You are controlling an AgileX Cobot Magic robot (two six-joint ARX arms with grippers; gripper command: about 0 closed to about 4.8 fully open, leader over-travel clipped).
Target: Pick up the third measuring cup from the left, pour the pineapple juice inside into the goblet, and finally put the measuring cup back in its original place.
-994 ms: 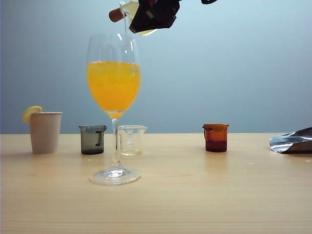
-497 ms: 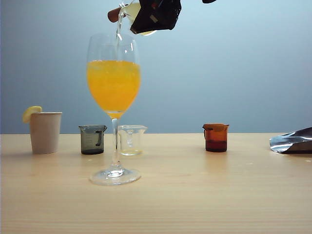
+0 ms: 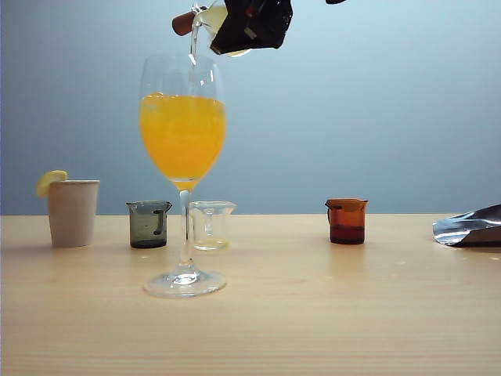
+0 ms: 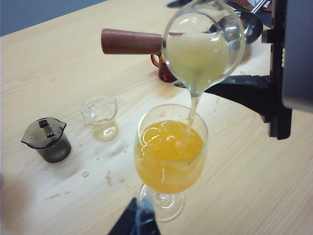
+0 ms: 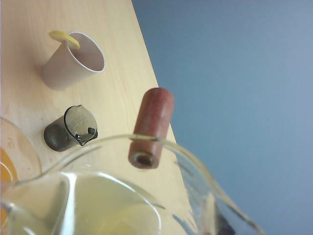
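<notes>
Right gripper [image 3: 252,25] clamped on third measuring cup [image 4: 200,49], tilted above goblet [image 3: 183,141]; pineapple juice [image 4: 191,115] streams from spout into orange drink [image 4: 168,154] below. Left gripper [image 4: 137,220] near goblet's foot, closed and empty.

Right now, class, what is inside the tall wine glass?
The wine glass holds orange drink, about two-thirds full, with a thin stream of pale yellow juice falling in from the tilted cup above. Its foot is partly hidden by the left tool's tip.
</notes>
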